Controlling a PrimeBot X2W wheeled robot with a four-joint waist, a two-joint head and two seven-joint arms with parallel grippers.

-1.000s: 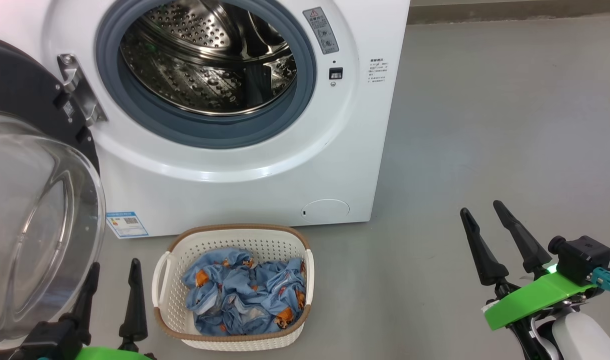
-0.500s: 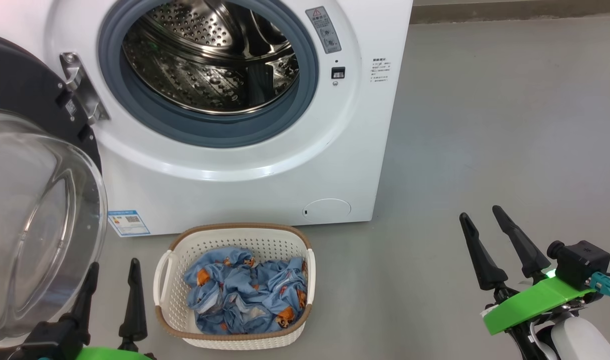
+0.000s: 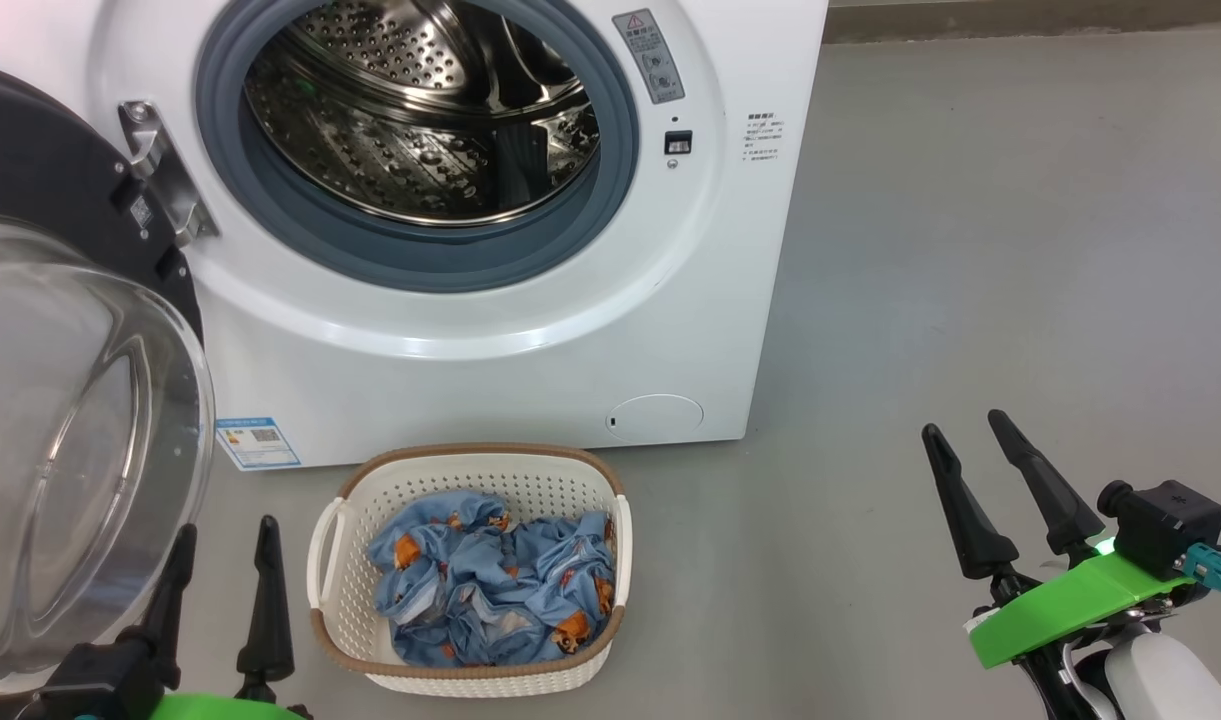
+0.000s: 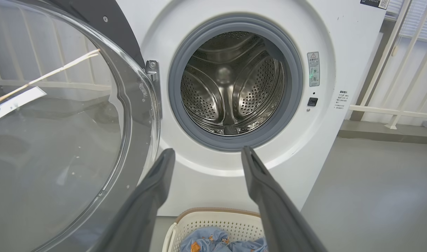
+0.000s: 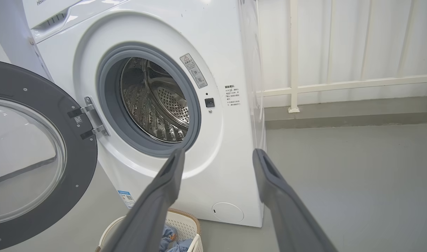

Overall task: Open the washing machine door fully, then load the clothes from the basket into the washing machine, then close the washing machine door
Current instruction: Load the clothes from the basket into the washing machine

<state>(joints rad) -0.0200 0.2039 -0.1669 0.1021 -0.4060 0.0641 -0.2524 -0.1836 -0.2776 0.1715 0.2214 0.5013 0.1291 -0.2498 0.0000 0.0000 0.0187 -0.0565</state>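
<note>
Dark jaws — both pairs wide, empty

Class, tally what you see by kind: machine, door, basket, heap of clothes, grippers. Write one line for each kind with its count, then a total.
washing machine: 1
door: 1
basket: 1
heap of clothes: 1
grippers: 2 (left gripper, right gripper)
Total: 6

A: Location type?
B: Laundry corner, home-style. White front-loader washing machine [image 3: 490,370] on plain grey floor [image 3: 970,250], basket [image 3: 480,452] of clothes [image 3: 490,590] at its 6 o'clock, white railing [image 5: 293,52] at 3 o'clock.
</note>
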